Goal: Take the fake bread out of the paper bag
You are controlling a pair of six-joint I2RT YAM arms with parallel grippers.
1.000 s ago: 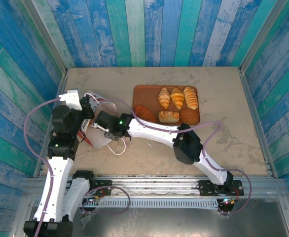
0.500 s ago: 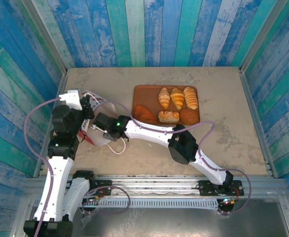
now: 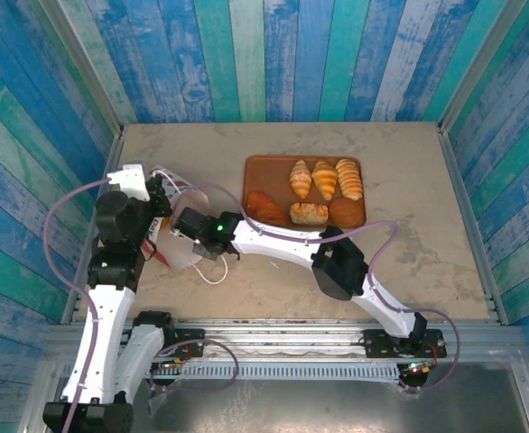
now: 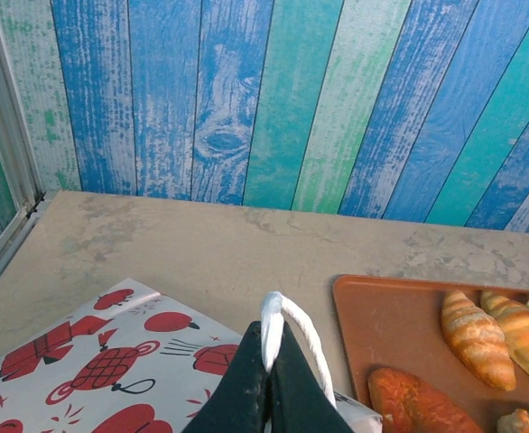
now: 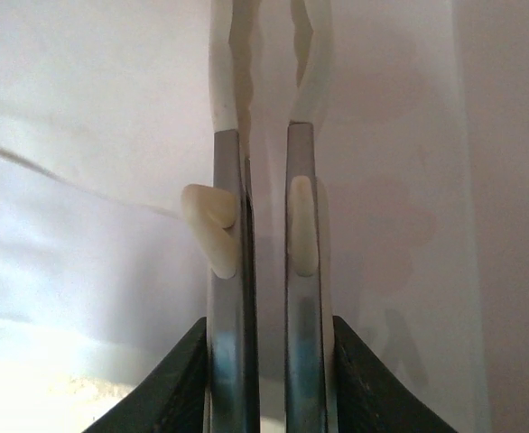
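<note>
Hold white cord handle of red-patterned paper bag pinched in left gripper, lower centre; sink right gripper, jaws barely parted, deeper.

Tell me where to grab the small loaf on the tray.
Come straight down and pinch the loaf's middle across its near and far long sides. It lies flat, left to right, with a bun and a brown roll crowding its ends.

white paper bag with red print; brown tray
</note>
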